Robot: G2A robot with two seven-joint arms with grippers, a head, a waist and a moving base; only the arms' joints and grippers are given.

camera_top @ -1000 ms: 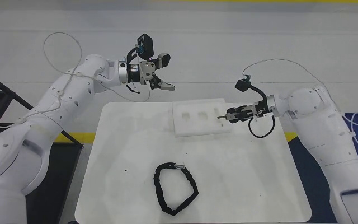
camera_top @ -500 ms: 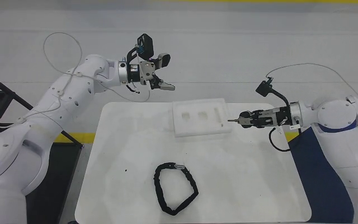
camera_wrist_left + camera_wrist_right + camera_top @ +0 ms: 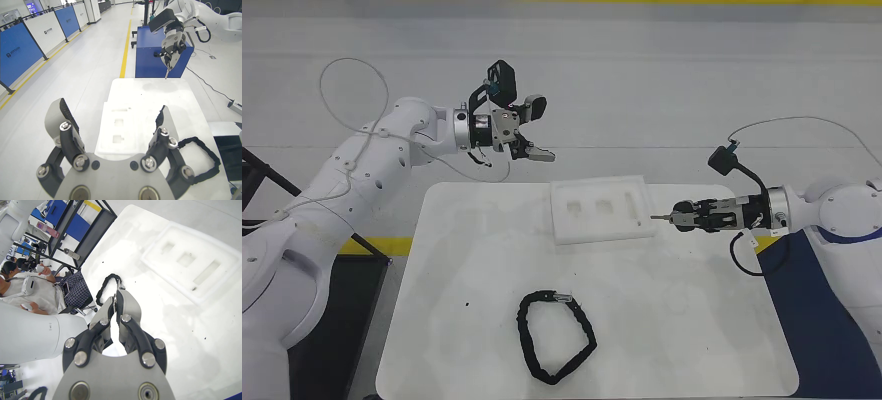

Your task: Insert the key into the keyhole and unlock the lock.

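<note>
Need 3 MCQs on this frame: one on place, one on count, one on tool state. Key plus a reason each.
1. Where does the chain lock lie relative to the foam tray?
A) inside it
B) on top of it
C) on the table, apart from it

2. How many recesses does the foam tray have?
A) two
B) three
C) five

3. What state is the right tool in?
A) shut on the key
B) open and empty
C) shut on the chain lock

Key:
1 C, bare table shows between chain lock and foam tray.
2 B, three cut-outs sit in a row.
3 A, the key's blade sticks out of the shut tool.
</note>
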